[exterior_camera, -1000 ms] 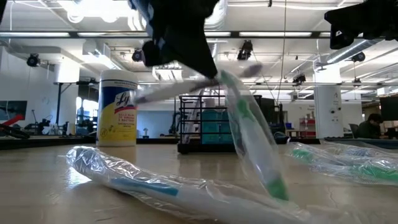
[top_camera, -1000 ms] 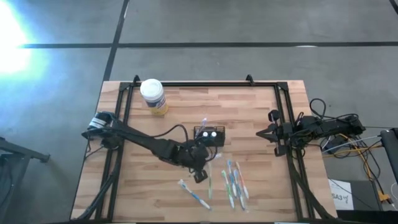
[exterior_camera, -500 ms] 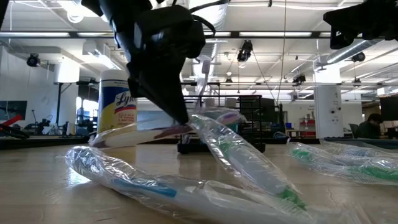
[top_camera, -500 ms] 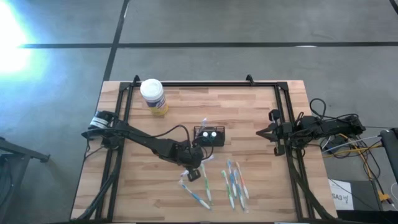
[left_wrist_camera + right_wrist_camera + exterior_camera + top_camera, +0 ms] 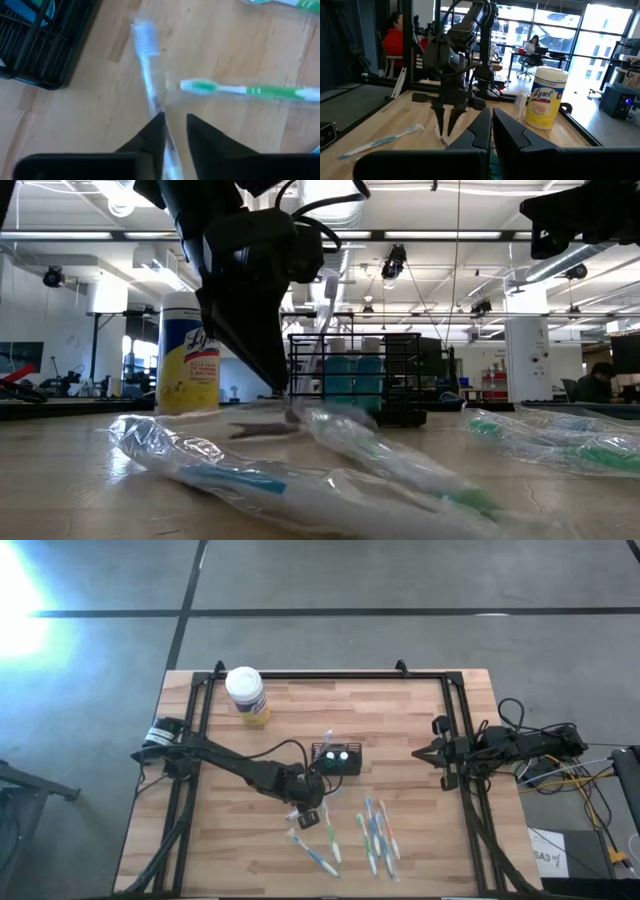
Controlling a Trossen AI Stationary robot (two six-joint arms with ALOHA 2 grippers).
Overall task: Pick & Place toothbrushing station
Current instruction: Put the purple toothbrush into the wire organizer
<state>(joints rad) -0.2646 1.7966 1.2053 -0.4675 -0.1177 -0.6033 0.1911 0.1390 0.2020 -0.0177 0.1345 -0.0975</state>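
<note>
The toothbrushing station (image 5: 336, 759), a black slotted holder, stands on its base mid-table, also in the low view (image 5: 355, 380) and the left wrist view (image 5: 40, 40). My left gripper (image 5: 308, 817) hangs slanting down just near of it, open (image 5: 175, 120). A clear-wrapped toothbrush with a white head (image 5: 145, 45) lies flat on the table under the fingertips. A green toothbrush (image 5: 245, 90) lies beside it. My right gripper (image 5: 420, 753) waits shut at the table's right edge (image 5: 491, 112).
A white-lidded yellow wipes jar (image 5: 246, 692) stands at the far left. Several wrapped toothbrushes (image 5: 378, 835) lie near the front, right of my left gripper. A blue one (image 5: 315, 852) lies nearer the front edge. A person (image 5: 395, 35) sits beyond the table.
My left gripper has come down toward the table with the wrapped toothbrush and shifted slightly toward the table's left. The toothbrush, which hung tilted from its fingers, now lies flat on the wood below them.
</note>
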